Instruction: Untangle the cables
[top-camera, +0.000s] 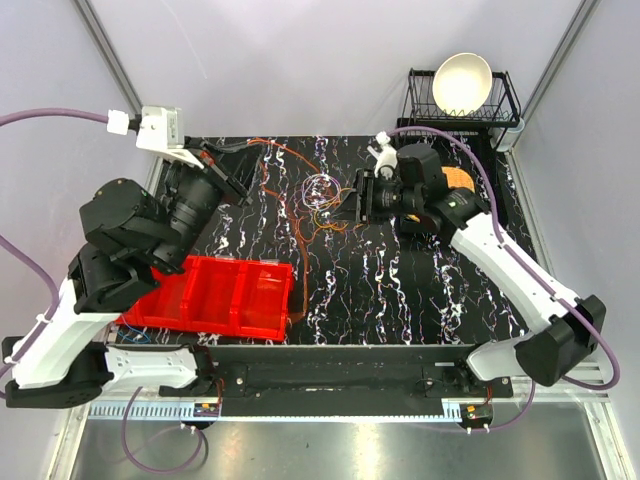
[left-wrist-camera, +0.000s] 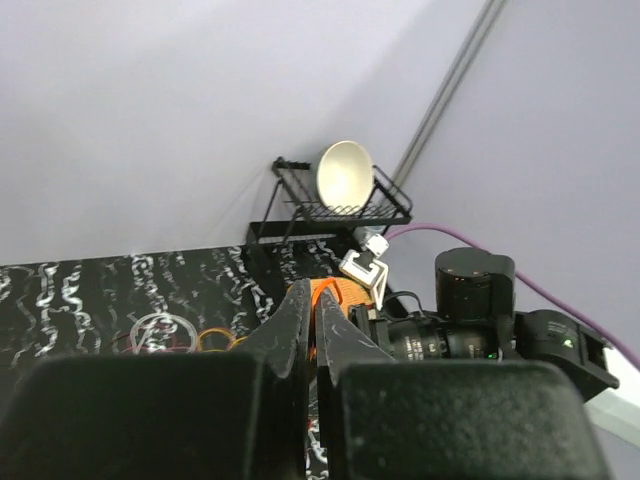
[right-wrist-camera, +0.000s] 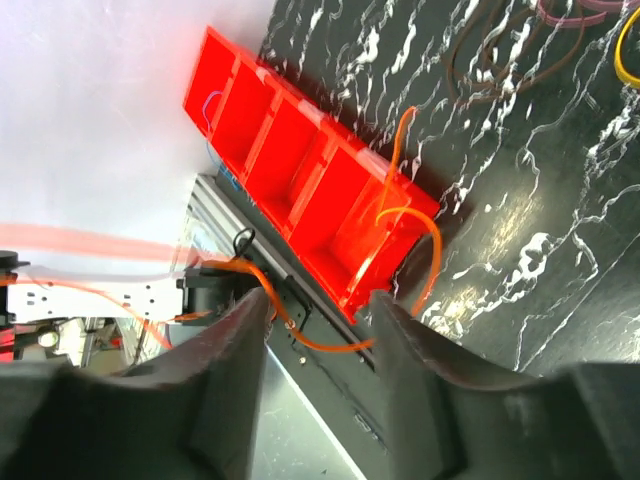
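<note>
Hardly begun, I judge: the cables (top-camera: 322, 195) lie knotted on the worktop (top-camera: 400, 290), left jaws clamped on an orange cable (right-wrist-camera: 437, 252), right jaws apart astride it.

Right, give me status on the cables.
Left fingers shut on orange cable. Right fingers open, orange strand crossing the gap. Tangle unsorted at mid-mat. Red tray nearby, not obstructing.

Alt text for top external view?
Left robot arm and right robot arm reach toward tangled thin orange, yellow and white wire loops on a black marbled table. Red plastic divided tray near left; white bowl in black wire rack far right.
</note>
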